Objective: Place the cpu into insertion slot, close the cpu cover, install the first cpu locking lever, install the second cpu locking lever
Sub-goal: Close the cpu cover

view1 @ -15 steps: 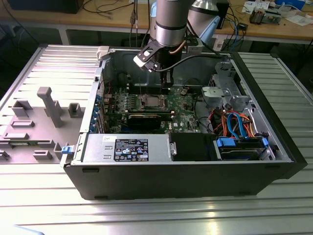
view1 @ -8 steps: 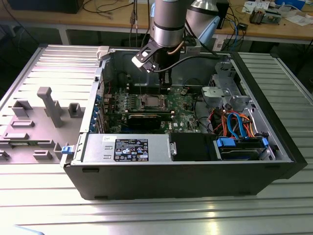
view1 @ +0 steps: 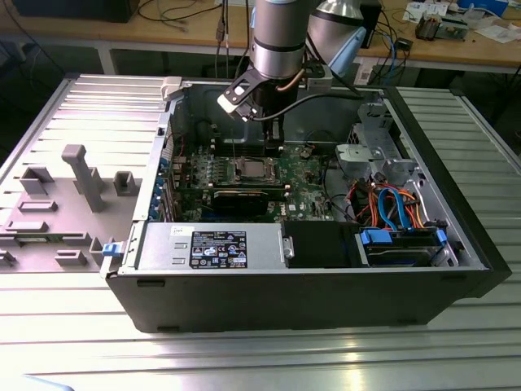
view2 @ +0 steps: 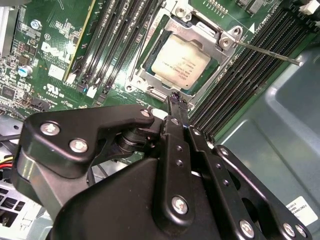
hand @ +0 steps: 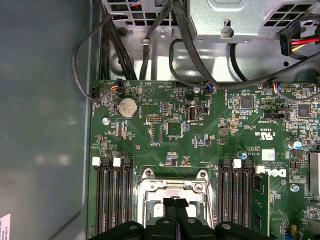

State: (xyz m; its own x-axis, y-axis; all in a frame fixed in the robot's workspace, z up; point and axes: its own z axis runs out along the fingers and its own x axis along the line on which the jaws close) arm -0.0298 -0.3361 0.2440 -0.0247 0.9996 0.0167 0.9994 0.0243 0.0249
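Note:
The cpu point(view2: 180, 62), a flat square with a silver-grey top, lies in the insertion slot point(view1: 252, 169) on the green board. The cpu cover point(view2: 150, 80), a silvery frame, lies down around it. One thin lever rod point(view2: 265, 51) angles out from the slot's corner across the black memory slots. Another lever rod point(view2: 145, 45) runs along the slot's opposite side. My gripper point(view2: 175, 98) hangs just above the slot's edge, fingers pressed together and holding nothing. In the first wrist view the fingertips point(hand: 170, 204) sit over the slot's metal rim point(hand: 145, 184).
The slot lies deep in an open computer case point(view1: 285, 301), between rows of memory slots point(view2: 235, 85). A drive cage point(view1: 378, 138) and bundled cables point(view1: 391, 204) fill the exterior view's right. A power supply point(view1: 212, 247) runs along the near side. Grey fixtures point(view1: 85, 175) stand outside the case.

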